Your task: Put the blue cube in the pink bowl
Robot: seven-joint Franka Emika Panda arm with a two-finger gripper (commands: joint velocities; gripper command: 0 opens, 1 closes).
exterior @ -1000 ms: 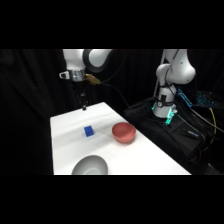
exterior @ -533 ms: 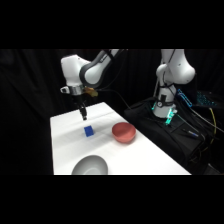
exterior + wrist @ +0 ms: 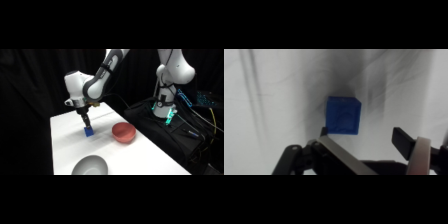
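Lowered since earlier, fingers (image 3: 359, 137) spread wide around the blue cube (image 3: 343, 115) (still on the table (image 3: 65, 145)).

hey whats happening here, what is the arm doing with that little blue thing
The white arm has brought its tool down right over the blue cube on the white table. In the wrist view the fingers are open, one on each side of the cube, which sits on the table, not yet gripped. The pink bowl is off to the cube's side, empty, and a grey bowl sits nearer the camera.
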